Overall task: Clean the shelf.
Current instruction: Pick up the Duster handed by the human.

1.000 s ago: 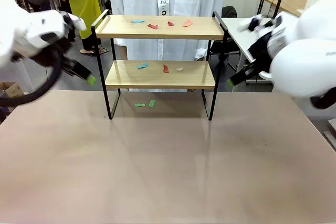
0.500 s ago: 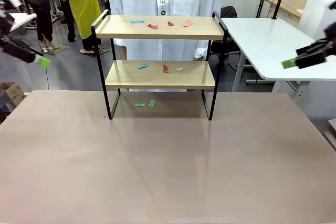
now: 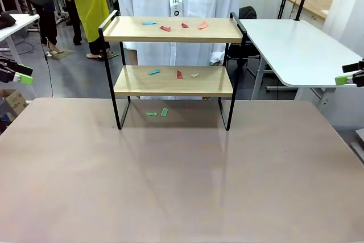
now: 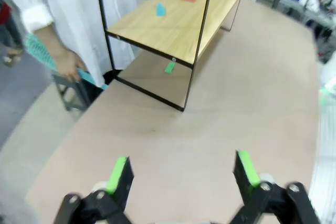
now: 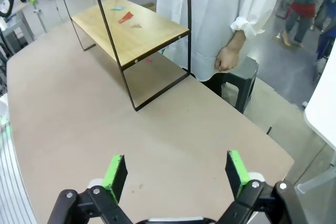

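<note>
Both my arms have swung back from the shelf [image 3: 128, 86] to the sides of the table [image 3: 170, 186], with my left gripper [image 4: 181, 169] and right gripper [image 5: 176, 169] wide open and empty. The shelf stands at the far middle with paper scraps [image 3: 165, 28] lying on both boards, so I judge the cleaning has not yet begun.
</note>
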Controlling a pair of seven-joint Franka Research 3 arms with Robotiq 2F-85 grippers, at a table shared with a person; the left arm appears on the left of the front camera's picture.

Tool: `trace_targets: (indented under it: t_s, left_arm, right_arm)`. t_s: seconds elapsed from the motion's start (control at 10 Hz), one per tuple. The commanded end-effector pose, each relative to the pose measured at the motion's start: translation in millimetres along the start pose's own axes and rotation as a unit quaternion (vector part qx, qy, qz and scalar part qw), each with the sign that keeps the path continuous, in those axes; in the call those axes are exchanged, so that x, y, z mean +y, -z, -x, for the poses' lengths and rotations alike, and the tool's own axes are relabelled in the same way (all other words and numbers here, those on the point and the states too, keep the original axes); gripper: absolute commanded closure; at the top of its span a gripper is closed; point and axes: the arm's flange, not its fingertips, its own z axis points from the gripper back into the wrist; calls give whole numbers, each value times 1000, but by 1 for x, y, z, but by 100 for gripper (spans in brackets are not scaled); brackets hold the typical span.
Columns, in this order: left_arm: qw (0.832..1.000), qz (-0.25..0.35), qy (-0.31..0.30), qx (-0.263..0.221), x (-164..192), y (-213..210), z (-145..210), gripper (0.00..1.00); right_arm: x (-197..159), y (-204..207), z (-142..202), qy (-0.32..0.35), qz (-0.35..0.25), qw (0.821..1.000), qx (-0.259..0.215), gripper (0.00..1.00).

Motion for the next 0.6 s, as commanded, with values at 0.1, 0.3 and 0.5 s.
trace_targets:
  t_s: [0.1, 0.3, 0.5]
  left_arm:
    - [1000, -6, 2, -2, -8, 2, -11, 0]
    - [1000, -4, 8, 12, -5, 2, -9, 0]
    - [999, 37, -11, -13, 37, 16, 15, 0]
  right_arm:
    - [11, 1, -8, -9, 11, 1000, 2, 0]
    - [11, 1, -8, -9, 11, 1000, 2, 0]
    - [-12, 11, -2, -8, -11, 1000, -6, 0]
